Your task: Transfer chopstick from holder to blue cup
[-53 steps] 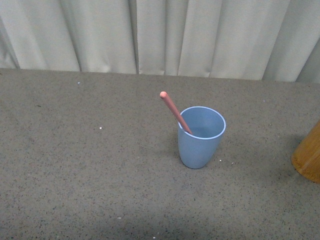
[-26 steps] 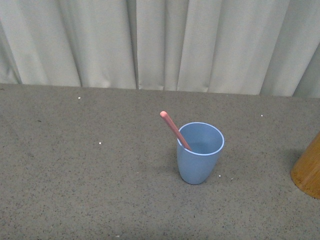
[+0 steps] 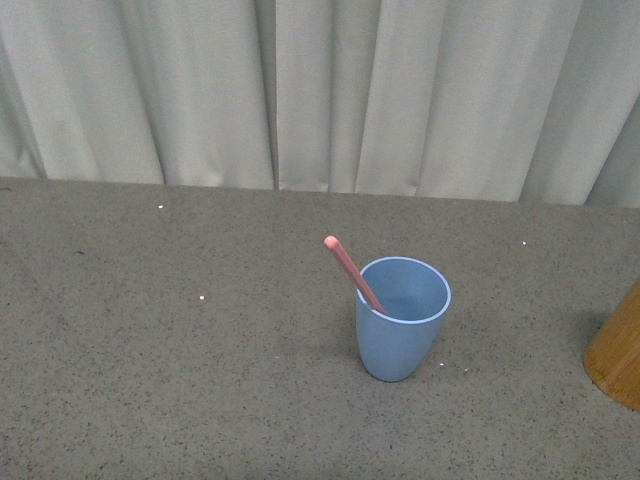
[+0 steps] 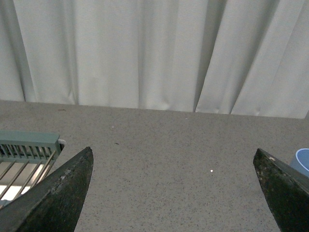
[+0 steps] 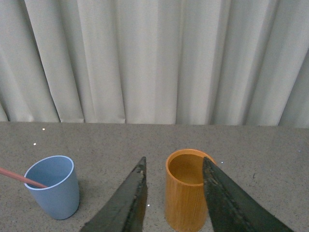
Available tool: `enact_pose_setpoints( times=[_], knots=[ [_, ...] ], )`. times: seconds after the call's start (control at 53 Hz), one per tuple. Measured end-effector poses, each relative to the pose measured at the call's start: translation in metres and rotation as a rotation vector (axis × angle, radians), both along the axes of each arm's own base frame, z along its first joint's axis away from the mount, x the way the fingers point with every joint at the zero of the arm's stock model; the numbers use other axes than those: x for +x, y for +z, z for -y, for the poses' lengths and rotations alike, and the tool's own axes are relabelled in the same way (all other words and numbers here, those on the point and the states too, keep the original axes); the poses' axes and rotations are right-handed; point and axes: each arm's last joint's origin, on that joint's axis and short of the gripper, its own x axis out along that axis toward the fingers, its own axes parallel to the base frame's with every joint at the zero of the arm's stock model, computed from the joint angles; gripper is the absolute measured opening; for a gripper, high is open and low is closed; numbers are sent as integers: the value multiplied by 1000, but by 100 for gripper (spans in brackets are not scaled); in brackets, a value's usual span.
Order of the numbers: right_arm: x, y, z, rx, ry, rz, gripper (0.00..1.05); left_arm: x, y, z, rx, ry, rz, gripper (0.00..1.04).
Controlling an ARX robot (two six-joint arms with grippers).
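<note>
front view: blue cup (image 3: 401, 325) upright on grey speckled table (image 3: 150, 350), about centre; chopstick (image 3: 352, 272) stands inside it, leaning left against the rim, rounded end up and out past the cup's left side; holder (image 3: 617, 350) at far right edge, cut off by frame, well apart from cup; pale curtain (image 3: 300, 90) behind; no arm or gripper visible here
left wrist view: left gripper (image 4: 178, 191) jaws spread wide, dark fingers (image 4: 58, 188) at both lower corners, nothing between them, above bare table; sliver of blue cup rim (image 4: 301, 162) at the edge; pale green slatted rack (image 4: 26, 150) at the opposite edge
right wrist view: right gripper (image 5: 174, 203) jaws partly apart, holding nothing; holder (image 5: 186, 193) seen between the fingers, upright, looks empty inside; blue cup (image 5: 52, 186) beside holder, apart from it; chopstick (image 5: 19, 177) resting on cup rim, sticking out away from holder
</note>
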Motion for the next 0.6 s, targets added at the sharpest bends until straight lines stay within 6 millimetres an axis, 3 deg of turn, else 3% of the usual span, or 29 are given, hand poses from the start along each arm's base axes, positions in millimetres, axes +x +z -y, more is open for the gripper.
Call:
enact_pose_setpoints(
  times=[0.34, 0.604],
  knots=[
    [0, 0, 0, 0, 0, 0, 95, 0, 0, 0, 0, 0, 0, 98],
    [0, 0, 0, 1, 0, 0, 95, 0, 0, 0, 0, 0, 0, 98]
  ],
)
